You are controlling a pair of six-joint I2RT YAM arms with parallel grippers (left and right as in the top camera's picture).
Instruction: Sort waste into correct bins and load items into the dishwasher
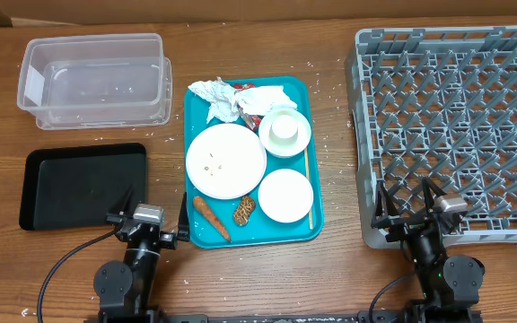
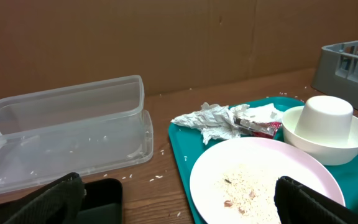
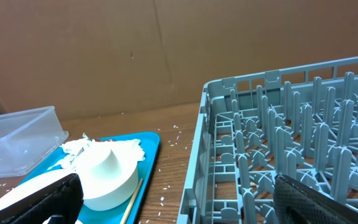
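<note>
On the counter (image 1: pixel 330 269), a teal tray (image 1: pixel 291 231) sits in the middle and carries nearly everything. Crumpled napkins (image 1: pixel 215 97) lie at its far end, with a red wrapper (image 1: pixel 247 99) tucked against them. A white cup (image 1: pixel 284 127) stands upside down inside a bowl (image 1: pixel 284 145) just beside the napkins. The flat plate (image 1: pixel 226 160) lies at the tray's centre, dotted with rice grains (image 2: pixel 241 185). A second bowl (image 1: pixel 285 196) sits at the near end. Next to it are a brown food lump (image 1: pixel 244 210) and an orange carrot (image 1: pixel 211 218). A thin wooden stick (image 1: pixel 307 184) runs along the tray's edge nearest the dish rack (image 1: pixel 456 126).

The clear tub (image 1: pixel 94 81) stands at the far left of the counter, with a few white grains scattered inside. The black tray (image 1: pixel 83 184) lies just in front of it. The grey rack fills the right side, and its pegs hold nothing.

The left gripper (image 2: pixel 179 185) hovers high near the tray's corner, between the black tray and the carrot. Its fingers (image 2: pixel 48 202) are spread wide and hold nothing. The right gripper (image 3: pixel 176 186) hangs at the rack's near left corner. Its fingers (image 3: pixel 319 202) are likewise spread apart and bare.
</note>
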